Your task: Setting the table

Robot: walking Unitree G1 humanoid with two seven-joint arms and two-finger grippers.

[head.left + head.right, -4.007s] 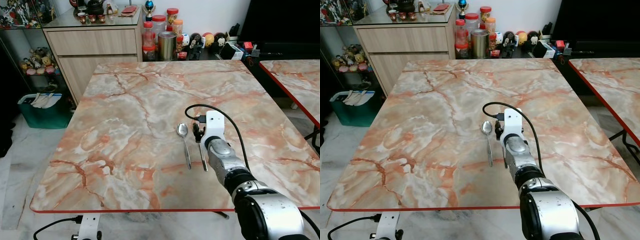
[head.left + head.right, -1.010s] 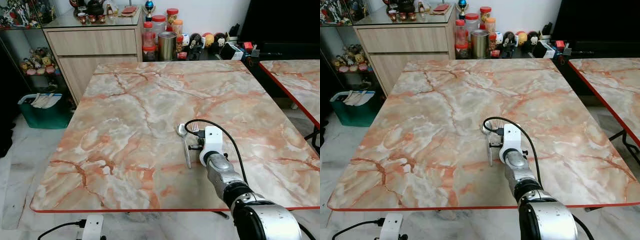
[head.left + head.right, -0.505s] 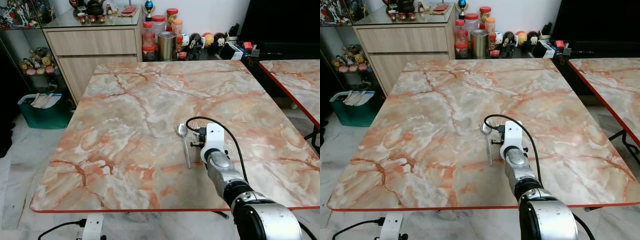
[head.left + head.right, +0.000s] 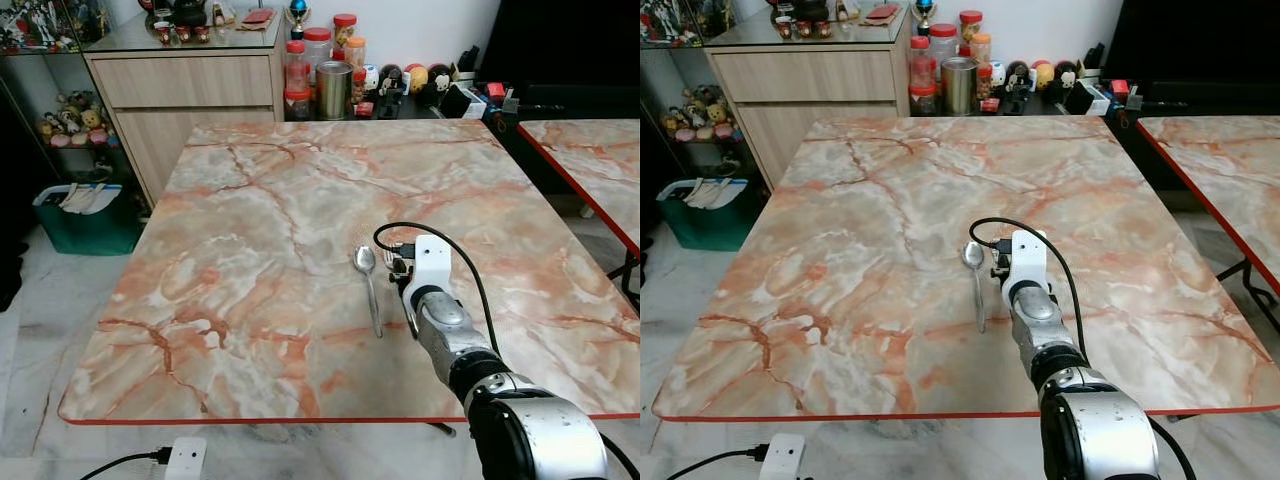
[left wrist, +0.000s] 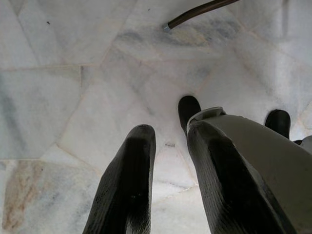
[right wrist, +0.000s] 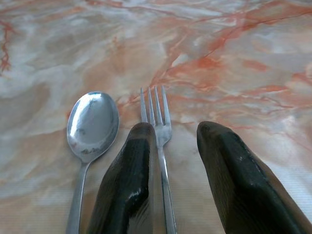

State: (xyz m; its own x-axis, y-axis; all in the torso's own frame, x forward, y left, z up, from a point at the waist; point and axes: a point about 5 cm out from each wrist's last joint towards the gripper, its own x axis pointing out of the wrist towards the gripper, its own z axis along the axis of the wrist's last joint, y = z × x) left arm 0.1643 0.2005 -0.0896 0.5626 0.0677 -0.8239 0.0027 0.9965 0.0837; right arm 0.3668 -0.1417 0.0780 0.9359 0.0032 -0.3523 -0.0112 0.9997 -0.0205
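A shiny silver metal spoon (image 4: pixel 368 287) lay lengthwise on the pink-veined marble counter (image 4: pixel 250 220), bowl away from the robot. Just beside it lay a silver fork (image 6: pixel 160 146), tines likewise, between the right hand's (image 6: pixel 178 183) parted, empty fingers (image 6: pixel 127 187).

both head views look down over the marble table (image 4: pixel 250 230); the right wrist view sits close above the same tabletop; the left wrist view faces the floor (image 5: pixel 58 73).
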